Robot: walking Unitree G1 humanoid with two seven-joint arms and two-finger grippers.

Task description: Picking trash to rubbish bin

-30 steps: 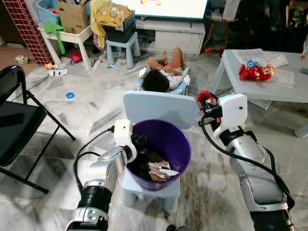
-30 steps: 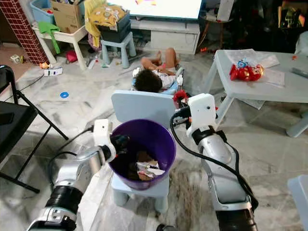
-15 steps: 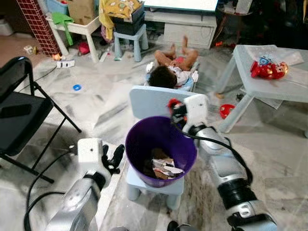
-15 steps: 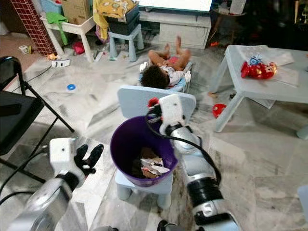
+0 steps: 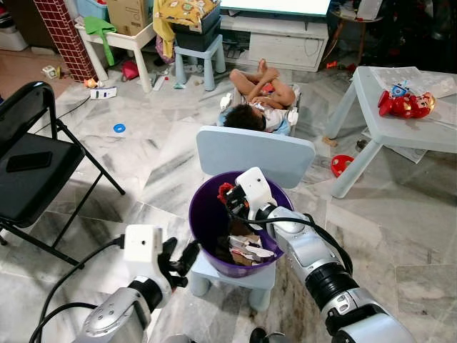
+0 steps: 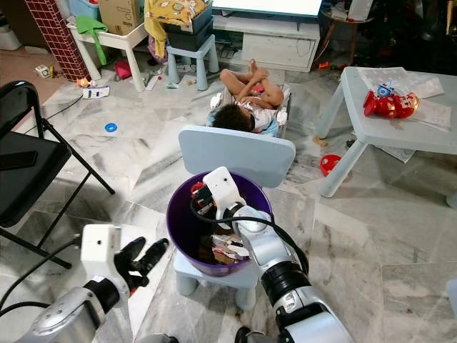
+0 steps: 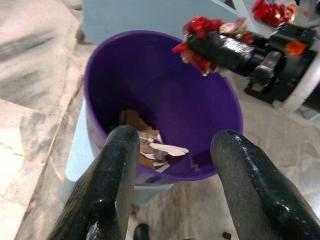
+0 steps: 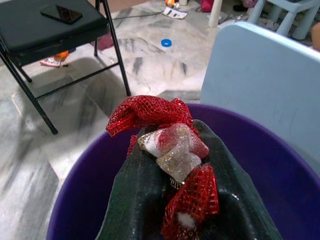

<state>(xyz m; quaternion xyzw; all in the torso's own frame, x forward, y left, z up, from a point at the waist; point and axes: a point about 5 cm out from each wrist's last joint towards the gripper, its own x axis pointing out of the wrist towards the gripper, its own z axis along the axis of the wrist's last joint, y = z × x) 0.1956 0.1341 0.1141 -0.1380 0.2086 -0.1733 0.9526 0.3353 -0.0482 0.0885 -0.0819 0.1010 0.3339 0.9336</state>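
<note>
While right end effector grips red netting | now inside purple bin | left wide, withdrawn

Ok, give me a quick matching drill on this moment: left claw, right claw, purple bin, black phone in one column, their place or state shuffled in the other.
Things:
1. left claw
2. right claw
3. purple bin
4. black phone

Place or state:
A. standing on the small light-blue chair
B. lying on the black folding chair's seat
C. open, beside the bin, holding nothing
D. over the bin's mouth, shut on red mesh trash

Pairs: 1-C, 2-D, 3-A, 4-B
</note>
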